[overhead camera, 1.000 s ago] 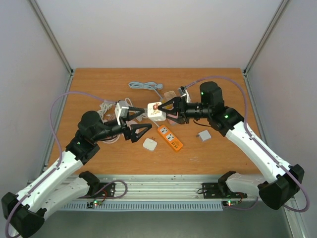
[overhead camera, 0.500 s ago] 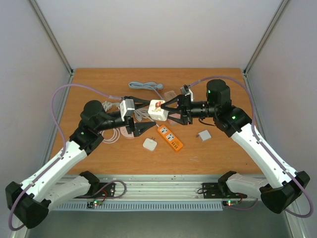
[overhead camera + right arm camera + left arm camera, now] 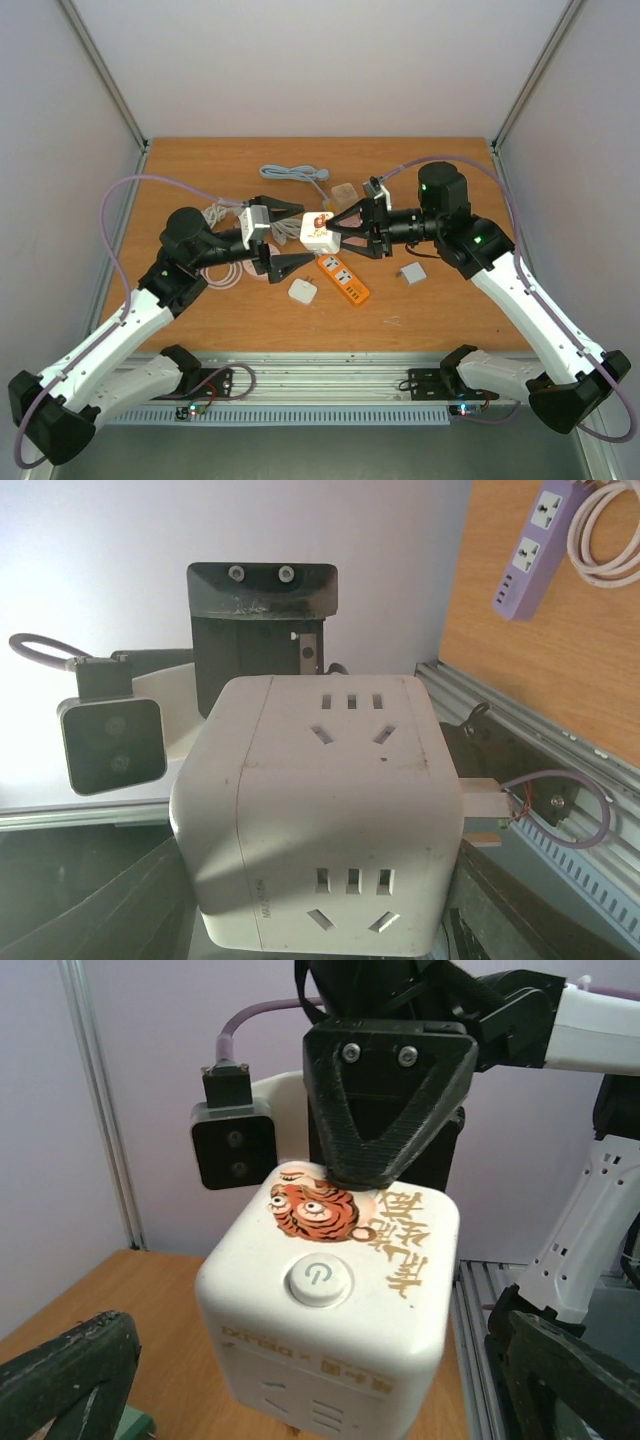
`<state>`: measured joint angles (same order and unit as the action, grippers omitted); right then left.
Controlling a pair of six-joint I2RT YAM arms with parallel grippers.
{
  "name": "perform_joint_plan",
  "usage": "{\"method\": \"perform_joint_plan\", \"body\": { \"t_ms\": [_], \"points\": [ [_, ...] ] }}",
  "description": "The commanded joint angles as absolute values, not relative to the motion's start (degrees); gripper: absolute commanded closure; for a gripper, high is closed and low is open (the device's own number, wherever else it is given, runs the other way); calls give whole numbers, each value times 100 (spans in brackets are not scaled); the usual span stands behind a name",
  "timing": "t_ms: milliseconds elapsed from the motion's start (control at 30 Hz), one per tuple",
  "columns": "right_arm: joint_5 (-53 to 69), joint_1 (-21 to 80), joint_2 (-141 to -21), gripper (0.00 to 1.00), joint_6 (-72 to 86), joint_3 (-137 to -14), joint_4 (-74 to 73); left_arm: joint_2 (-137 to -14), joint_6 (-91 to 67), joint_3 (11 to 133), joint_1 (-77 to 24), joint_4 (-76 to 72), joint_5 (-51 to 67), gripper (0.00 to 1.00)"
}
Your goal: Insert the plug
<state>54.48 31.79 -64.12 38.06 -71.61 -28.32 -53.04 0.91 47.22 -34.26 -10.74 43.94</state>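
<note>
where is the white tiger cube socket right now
Top view, centre: the cube socket is held in the right tool, lifted just behind the orange power strip.

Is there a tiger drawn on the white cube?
Yes, the white cube shows an orange tiger face just above its round button.

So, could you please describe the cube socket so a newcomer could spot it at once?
Over the middle of the wooden table, the white cube socket is clamped in the right gripper. Unlike the plain white adapter and orange power strip lying nearby, it bears a tiger picture and a power button.
</note>
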Motion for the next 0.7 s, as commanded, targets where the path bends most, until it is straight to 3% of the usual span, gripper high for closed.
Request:
{"method": "perform_joint_plan", "body": {
  "t_ms": [0, 167, 400, 567, 667],
  "points": [
    [5761, 3195, -6352, 55, 3426, -7500, -2864, -5178, 315, 4722, -3445, -1271, 4638, 0],
    [6071, 3228, -6312, 54, 3242, -7615, -2876, -5403, 417, 5104, -3445, -808, 5521, 1],
    [6138, 3418, -6420, 54, 3274, -7538, -2818, -5629, -103, 5163, -3445, -1568, 5840, 5],
    [6190, 3471, -6416, 54, 3510, -7424, -2516, -5635, -86, 5098, -3445, -1645, 5854, 17],
    [6209, 3480, -6409, 54, 3557, -7409, -2452, -5634, -47, 5056, -3441, -1709, 5885, 32]
  ]
}}
